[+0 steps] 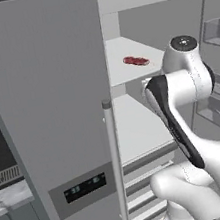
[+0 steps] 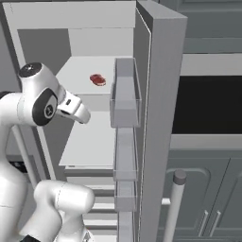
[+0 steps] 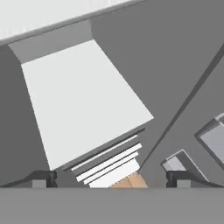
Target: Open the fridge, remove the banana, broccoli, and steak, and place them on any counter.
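Fridge (image 1: 43,92) right door open, steak (image 1: 136,60) on upper shelf. My gripper (image 3: 111,178) is wide, empty, below that shelf; raising blind risks clipping its edge.

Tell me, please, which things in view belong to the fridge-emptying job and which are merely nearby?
Job in hand:
- fridge, right door open
- steak on its upper shelf
- gripper, open, holding nothing

Just nearby:
- door bins
- lower shelf, bare
- cabinets beside the fridge
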